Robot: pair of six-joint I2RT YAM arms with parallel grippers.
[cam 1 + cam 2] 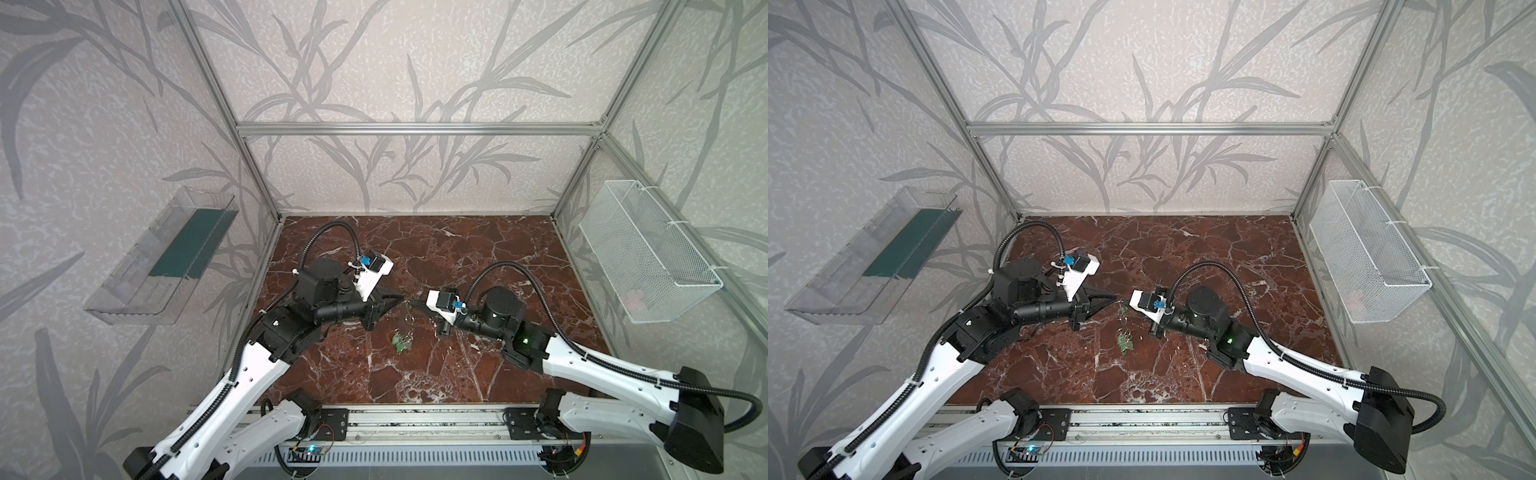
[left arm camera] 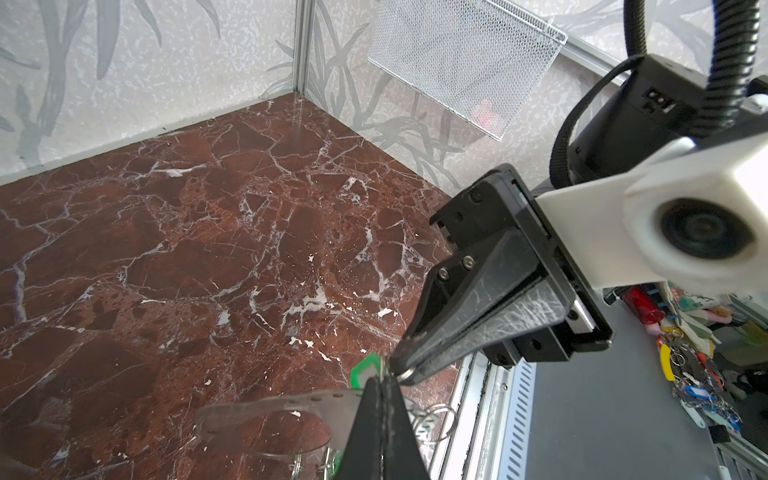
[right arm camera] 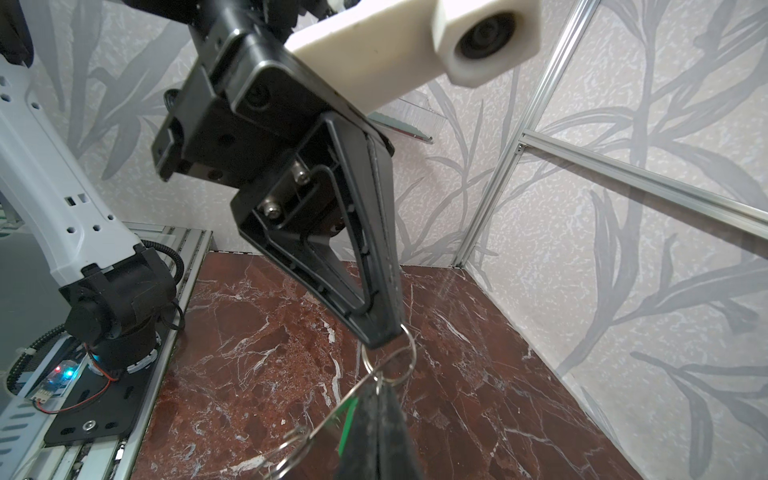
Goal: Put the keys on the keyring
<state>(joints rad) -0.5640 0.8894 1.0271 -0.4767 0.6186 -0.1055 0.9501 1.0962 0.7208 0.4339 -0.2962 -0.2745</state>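
The left gripper (image 2: 380, 386) is seen clenched, its jaws pressed together on the rim of the keyring (image 2: 232, 417) — a flat greyish plate with an oval hole and small holes along its rim, held in the air over the middle of the table (image 1: 478, 257). Tip to tip with it, the right gripper (image 2: 409, 365) is also closed, and a small split ring (image 3: 388, 357) is pinched at its point, just beside the plate's rim. A green tag (image 2: 360, 371) is seen right at that spot. More wire rings (image 2: 434, 415) are glimpsed beneath the plate. In both top views a bunch of keys (image 1: 401, 341) is shown at 6 o'clock of the meeting tips — whether hanging or lying cannot be told. A wire basket (image 1: 648, 253) is mounted at 3 o'clock of the table, a clear tray (image 1: 166, 257) at 9 o'clock.
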